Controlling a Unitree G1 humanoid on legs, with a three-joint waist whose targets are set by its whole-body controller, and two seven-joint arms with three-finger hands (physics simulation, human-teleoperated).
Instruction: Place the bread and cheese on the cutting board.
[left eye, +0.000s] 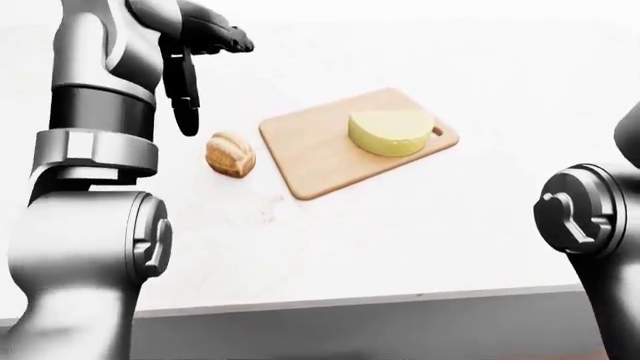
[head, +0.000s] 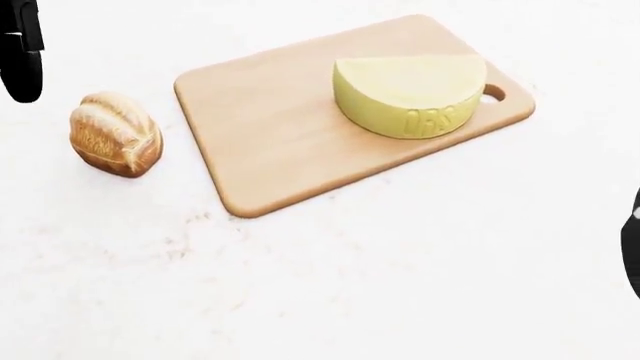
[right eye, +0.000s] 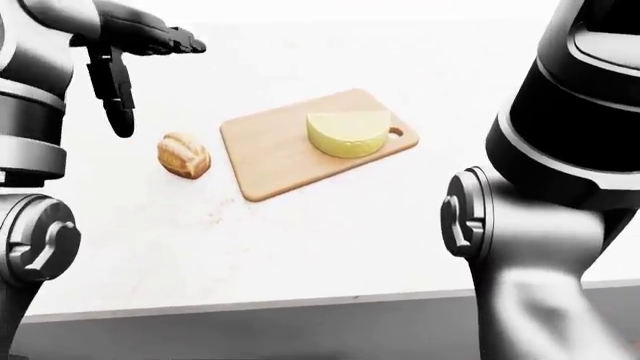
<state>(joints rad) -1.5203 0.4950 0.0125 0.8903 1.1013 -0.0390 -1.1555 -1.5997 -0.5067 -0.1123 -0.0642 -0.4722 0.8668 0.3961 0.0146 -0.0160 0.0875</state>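
Note:
A wooden cutting board (head: 280, 142) lies on the white counter. A yellow half wheel of cheese (head: 410, 94) sits on the board's right part, by the handle hole. A small bread loaf (head: 115, 133) lies on the counter just left of the board, apart from it. My left hand (left eye: 195, 64) hovers above and to the left of the bread, fingers spread open and empty, one finger (left eye: 186, 105) pointing down. My right hand does not show; only the right arm's elbow (left eye: 585, 214) is in view at the right.
The white counter (head: 400, 285) spreads around the board, with a few crumb-like specks (head: 185, 240) below the bread. Its near edge (left eye: 350, 300) runs along the bottom of the eye views. My left arm (left eye: 90, 225) fills the left side.

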